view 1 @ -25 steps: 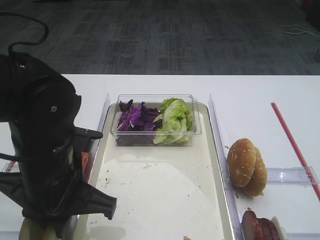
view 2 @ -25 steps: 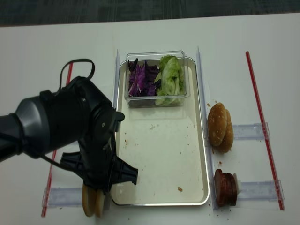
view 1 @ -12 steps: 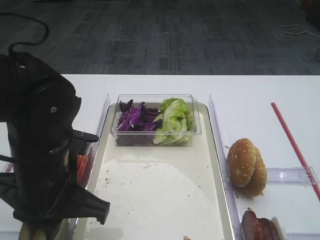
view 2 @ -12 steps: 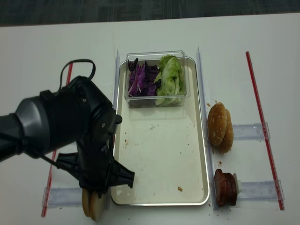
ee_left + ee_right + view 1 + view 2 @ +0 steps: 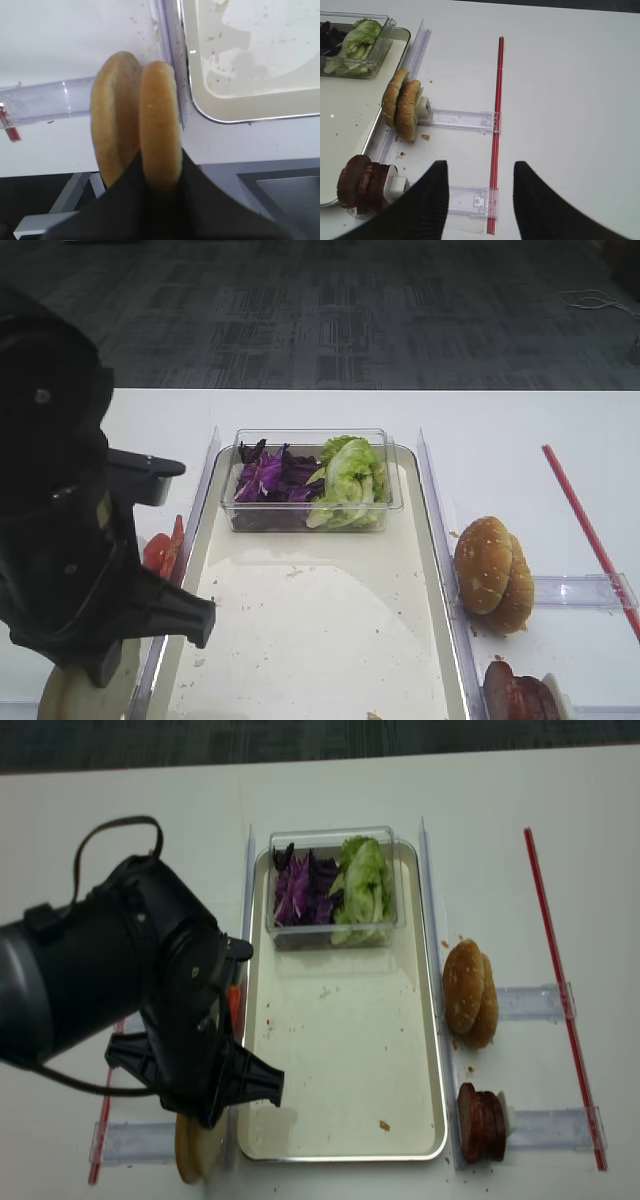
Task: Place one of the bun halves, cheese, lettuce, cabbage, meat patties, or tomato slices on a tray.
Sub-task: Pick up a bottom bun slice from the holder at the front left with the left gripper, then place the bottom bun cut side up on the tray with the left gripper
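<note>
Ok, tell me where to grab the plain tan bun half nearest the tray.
Pinch the plain golden-tan bun half across its faces, coming down from above: it stands on edge against a second half, beside the silver metal tray. The left hand grips it so.

bench (image 5: pixel 330 790): white, wide, carrying everything
tray (image 5: pixel 345 1148): middle of the bench, long side running near to far
clear rails (image 5: pixel 540 995): lying flat on the bench along both tray sides and out to the right
red strip (image 5: pixel 560 990): far right, running near to far
sesame buns (image 5: pixel 470 992): on edge, just right of the tray
patties (image 5: pixel 482 1123): on edge, near right corner
plain buns (image 5: pixel 135 122): on edge, near left, beside the tray corner
tomato (image 5: pixel 160 552): left of the tray, partly hidden
</note>
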{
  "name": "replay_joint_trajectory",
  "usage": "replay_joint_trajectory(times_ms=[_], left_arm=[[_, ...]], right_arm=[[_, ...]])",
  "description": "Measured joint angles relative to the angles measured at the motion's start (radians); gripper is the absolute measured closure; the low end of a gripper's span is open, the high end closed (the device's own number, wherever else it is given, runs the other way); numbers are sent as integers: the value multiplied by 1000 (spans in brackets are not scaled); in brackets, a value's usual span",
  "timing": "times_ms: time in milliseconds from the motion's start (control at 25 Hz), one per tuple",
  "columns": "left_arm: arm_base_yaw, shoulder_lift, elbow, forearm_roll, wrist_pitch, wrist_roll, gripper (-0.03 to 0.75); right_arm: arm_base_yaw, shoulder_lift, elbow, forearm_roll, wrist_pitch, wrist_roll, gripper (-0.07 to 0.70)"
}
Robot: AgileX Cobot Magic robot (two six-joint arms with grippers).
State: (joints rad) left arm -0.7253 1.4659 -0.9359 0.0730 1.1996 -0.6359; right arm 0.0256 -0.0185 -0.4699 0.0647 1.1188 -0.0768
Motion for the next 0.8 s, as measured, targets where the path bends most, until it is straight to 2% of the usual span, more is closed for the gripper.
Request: replay_joint_trajectory(times_ms=[360, 640, 800], left_arm=[[0, -61, -65, -2, 10, 1, 616], [0, -63, -78, -90, 12, 61, 617], [14, -63, -78, -190, -27, 131, 617]], right_arm=[[0, 0, 0, 0, 0, -4, 307], [0, 0, 0, 0, -2, -4, 307], [0, 0, 0, 0, -2, -4, 307]])
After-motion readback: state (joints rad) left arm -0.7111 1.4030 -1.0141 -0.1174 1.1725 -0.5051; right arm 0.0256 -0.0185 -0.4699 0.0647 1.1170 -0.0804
